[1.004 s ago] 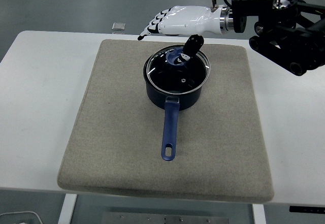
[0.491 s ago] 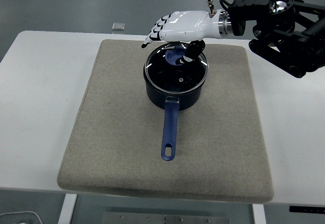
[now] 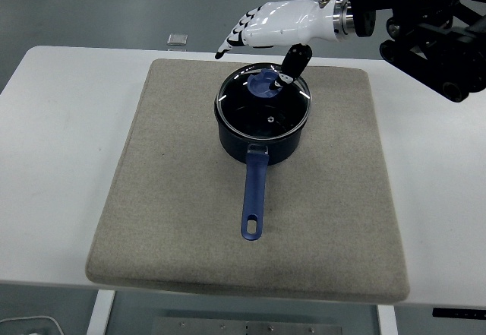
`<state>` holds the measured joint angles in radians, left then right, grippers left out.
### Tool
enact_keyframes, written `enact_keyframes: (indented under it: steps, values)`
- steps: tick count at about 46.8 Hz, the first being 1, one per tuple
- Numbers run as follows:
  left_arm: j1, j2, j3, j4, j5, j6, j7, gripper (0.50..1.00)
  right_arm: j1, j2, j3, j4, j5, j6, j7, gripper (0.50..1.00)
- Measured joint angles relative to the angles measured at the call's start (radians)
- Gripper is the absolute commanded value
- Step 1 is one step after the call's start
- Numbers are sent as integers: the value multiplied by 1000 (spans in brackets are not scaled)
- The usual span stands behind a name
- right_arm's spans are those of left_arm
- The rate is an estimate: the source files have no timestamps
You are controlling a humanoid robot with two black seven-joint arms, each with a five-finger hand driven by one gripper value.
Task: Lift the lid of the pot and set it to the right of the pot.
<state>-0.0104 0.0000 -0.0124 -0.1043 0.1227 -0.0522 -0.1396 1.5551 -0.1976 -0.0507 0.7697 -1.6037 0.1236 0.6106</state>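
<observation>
1. Your right hand (image 3: 266, 31) hovers spread, holding nothing, above the pot's far rim.
2. The lid (image 3: 263, 101) sits on the pot (image 3: 258, 141), just below the thumb.

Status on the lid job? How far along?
Nothing is done: the glass lid sits closed on the blue pot. In hand: the right hand hovers at the pot's far side, thumb pointing down at the blue knob, other fingers extended and holding nothing. Left: grip the knob, lift the lid, and set it on the gray mat right of the pot.
</observation>
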Motion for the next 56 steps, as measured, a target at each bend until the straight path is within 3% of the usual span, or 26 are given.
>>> enact_keyframes:
  steps: [23,56]
  values:
    - [1,0,0,0,0,0,0,1000,-25,12,-12,0,-15,-21,0,903]
    - [1,0,0,0,0,0,0,1000,-50,17,-57,-3,-94,-121,0,903]
